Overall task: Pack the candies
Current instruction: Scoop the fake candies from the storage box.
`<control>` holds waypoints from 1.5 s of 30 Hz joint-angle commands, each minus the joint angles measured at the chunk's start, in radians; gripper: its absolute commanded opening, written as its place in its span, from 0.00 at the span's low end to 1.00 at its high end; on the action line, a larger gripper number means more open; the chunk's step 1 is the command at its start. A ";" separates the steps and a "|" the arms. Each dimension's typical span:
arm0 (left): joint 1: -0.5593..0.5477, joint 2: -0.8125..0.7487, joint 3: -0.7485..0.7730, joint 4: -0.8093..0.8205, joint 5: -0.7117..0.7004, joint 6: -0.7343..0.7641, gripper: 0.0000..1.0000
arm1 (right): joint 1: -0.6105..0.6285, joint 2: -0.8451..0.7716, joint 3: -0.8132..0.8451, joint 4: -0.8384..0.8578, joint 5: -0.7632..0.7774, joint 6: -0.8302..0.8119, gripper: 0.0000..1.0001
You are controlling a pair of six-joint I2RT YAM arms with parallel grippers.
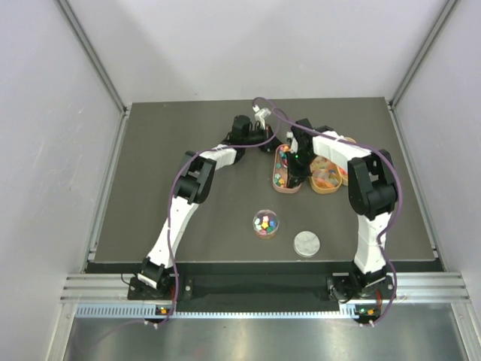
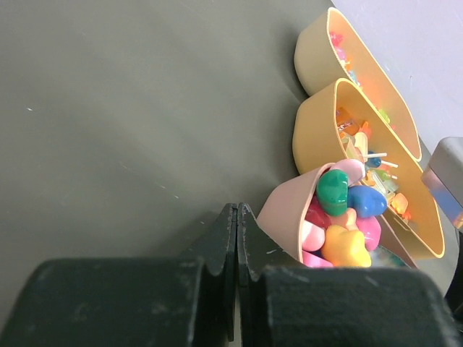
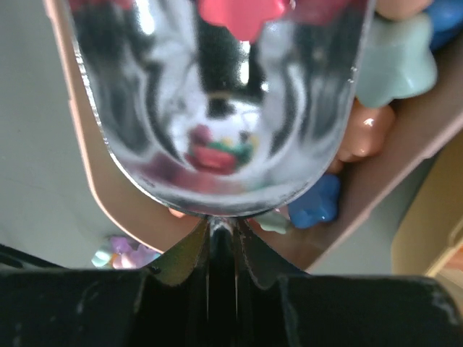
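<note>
Candies (image 2: 346, 217) heaped in a pink tray (image 2: 286, 213) near the middle of the bench (image 1: 188, 150); more sit in an open jar (image 1: 266, 223).
Right wrist view only: right tool (image 3: 221, 231) clenched on the stem of a shiny metal scoop (image 3: 217, 108), its bowl over the pink tray's chunky coloured pieces. Left wrist view only: left tool (image 2: 236, 213) clenched on itself near that tray, with two orange trays (image 2: 315, 130) of smaller sweets behind. Overhead only: jar near front centre, silver lid (image 1: 306, 242) lying beside it.
</note>
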 commanded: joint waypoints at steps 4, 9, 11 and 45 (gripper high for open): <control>-0.015 -0.064 -0.022 0.006 0.061 -0.017 0.00 | -0.013 0.050 0.078 0.113 0.005 -0.036 0.00; 0.005 -0.077 -0.020 0.009 0.052 -0.020 0.00 | -0.018 0.051 0.075 0.107 -0.012 -0.059 0.00; 0.017 -0.087 -0.017 0.003 0.052 -0.009 0.01 | -0.018 0.041 0.069 0.109 -0.019 -0.070 0.00; 0.155 -0.413 -0.106 -0.440 0.057 0.308 0.37 | 0.025 -0.231 -0.317 0.553 0.028 -0.176 0.00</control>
